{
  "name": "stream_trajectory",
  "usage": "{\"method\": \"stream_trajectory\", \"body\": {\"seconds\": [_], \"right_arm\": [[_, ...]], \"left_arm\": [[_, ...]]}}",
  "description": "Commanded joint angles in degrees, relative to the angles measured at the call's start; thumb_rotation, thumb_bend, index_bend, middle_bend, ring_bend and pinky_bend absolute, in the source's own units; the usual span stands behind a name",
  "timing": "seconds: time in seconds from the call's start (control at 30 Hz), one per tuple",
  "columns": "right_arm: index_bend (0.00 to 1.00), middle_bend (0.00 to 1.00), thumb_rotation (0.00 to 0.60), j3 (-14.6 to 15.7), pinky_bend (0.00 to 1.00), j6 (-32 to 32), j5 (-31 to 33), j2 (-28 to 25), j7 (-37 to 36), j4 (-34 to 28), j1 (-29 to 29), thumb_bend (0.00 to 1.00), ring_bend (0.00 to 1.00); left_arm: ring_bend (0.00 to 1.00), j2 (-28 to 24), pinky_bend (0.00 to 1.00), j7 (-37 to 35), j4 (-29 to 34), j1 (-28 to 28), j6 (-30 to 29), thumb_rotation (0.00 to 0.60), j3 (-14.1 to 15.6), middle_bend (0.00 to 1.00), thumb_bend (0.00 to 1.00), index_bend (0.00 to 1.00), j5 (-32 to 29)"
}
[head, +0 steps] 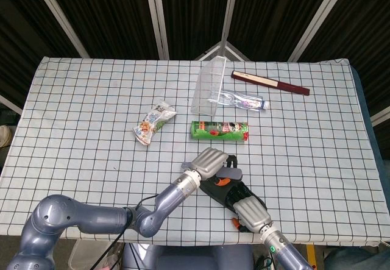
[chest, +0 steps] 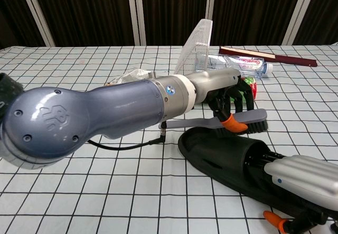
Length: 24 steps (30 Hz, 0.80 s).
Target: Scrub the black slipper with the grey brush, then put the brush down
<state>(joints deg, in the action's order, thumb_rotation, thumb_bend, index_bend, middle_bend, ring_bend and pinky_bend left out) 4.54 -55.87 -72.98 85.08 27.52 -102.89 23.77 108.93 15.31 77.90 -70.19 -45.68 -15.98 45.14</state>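
Note:
The black slipper [chest: 227, 157] lies near the table's front edge, right of centre, and shows in the head view as the slipper [head: 220, 191]. My right hand [chest: 296, 178] holds it from the near end, fingers tucked inside; the same right hand [head: 251, 212] shows from above. My left hand [chest: 228, 95] grips the grey brush [chest: 222, 122] by its head, bristles down, just above the slipper's far end. From above, my left hand [head: 210, 162] covers most of the brush [head: 231, 174].
Behind the slipper lie a green snack pack [head: 219, 130], a plastic bottle [head: 244, 101], a clear mesh basket [head: 209, 86], a dark red folded fan [head: 270, 83] and a small snack bag [head: 152, 122]. The front table edge is close to my right hand.

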Motion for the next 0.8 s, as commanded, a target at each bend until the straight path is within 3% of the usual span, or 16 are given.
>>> {"method": "stream_trajectory", "body": {"seconds": [0.03,0.37,0.6,0.8], "right_arm": [[0.00,0.00,0.600,0.07,0.00,-0.12,0.03,-0.05,-0.09,-0.11,0.01,0.54,0.00],[0.00,0.00,0.600,0.29,0.00,-0.45,0.53,-0.25,1.23,-1.02,0.34,0.54,0.00],[0.00,0.00,0.600,1.12,0.00,-1.48,0.11,0.35,2.16,-1.40,-0.11,0.54,0.00],[0.00,0.00,0.600,0.66,0.00,-2.29,0.24,-0.44,3.26,-2.15,0.16,0.54,0.00]], "left_arm": [[0.47,-1.26,0.45,1.78,0.86,0.14,0.69,0.600,0.78,0.53,0.56,0.47,-1.45],[0.47,-7.30,0.45,10.05,6.07,-1.72,1.31,0.600,1.63,0.53,0.59,0.47,-15.23],[0.47,-12.70,0.45,15.79,11.53,-4.04,1.19,0.600,4.72,0.53,0.59,0.48,-23.71],[0.47,-15.34,0.45,14.83,15.71,-3.67,-1.02,0.600,3.99,0.54,0.59,0.48,-23.54]]}}
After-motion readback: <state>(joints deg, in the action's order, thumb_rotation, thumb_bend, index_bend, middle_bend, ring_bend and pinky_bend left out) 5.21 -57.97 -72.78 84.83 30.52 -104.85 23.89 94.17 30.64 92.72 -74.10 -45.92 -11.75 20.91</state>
